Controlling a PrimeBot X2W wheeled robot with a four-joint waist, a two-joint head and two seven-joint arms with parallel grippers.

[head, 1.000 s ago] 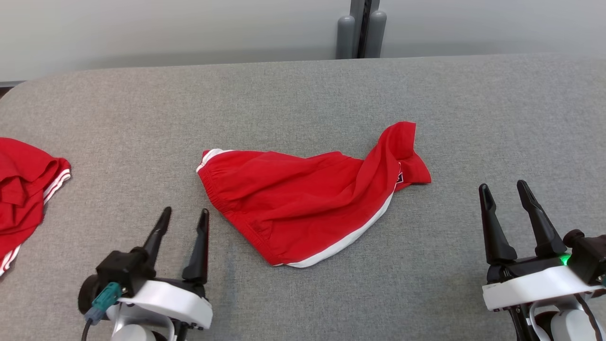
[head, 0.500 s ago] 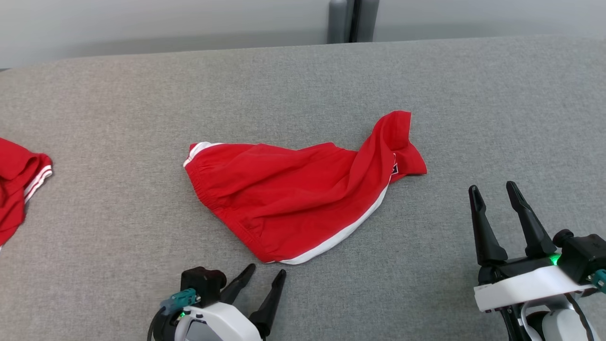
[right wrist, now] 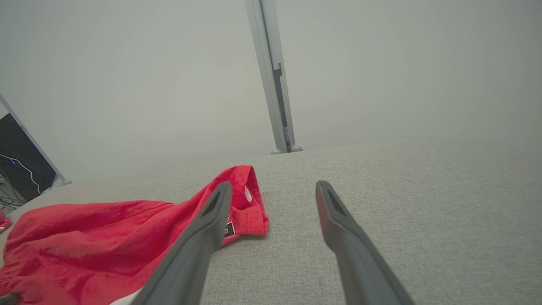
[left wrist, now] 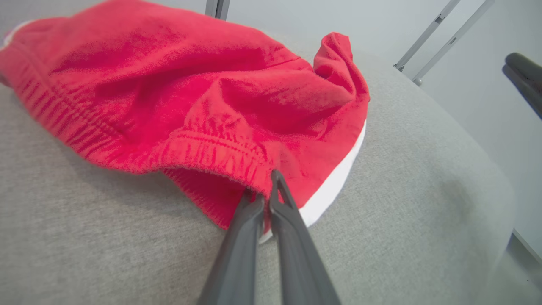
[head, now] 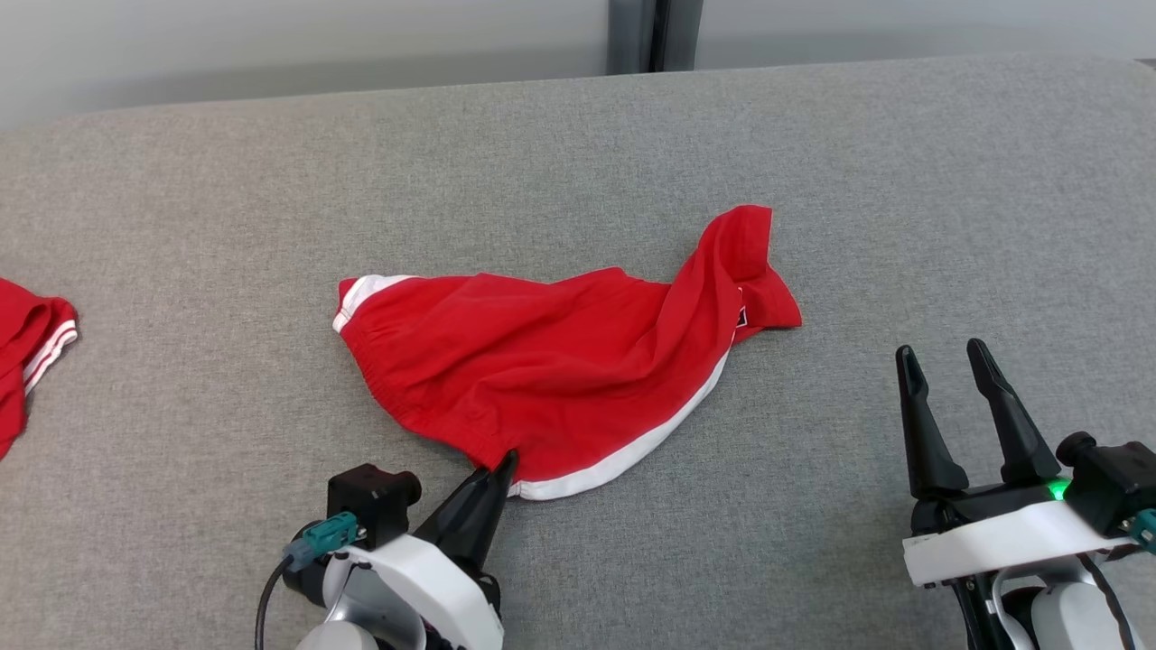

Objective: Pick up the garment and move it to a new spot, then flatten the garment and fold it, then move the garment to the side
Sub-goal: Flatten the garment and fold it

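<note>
Head view: crumpled red shorts, white-trimmed with a gathered elastic waistband, lie mid-table on grey woven tabletop. Left gripper clamps their near edge. Right gripper spread, near right.

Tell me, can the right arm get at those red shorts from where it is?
Probably yes. The right pincer stands open, and bare grey surface lies between it and the bunched end of the red shorts, nothing in the way. The left pincer is shut on their near hem.
</note>
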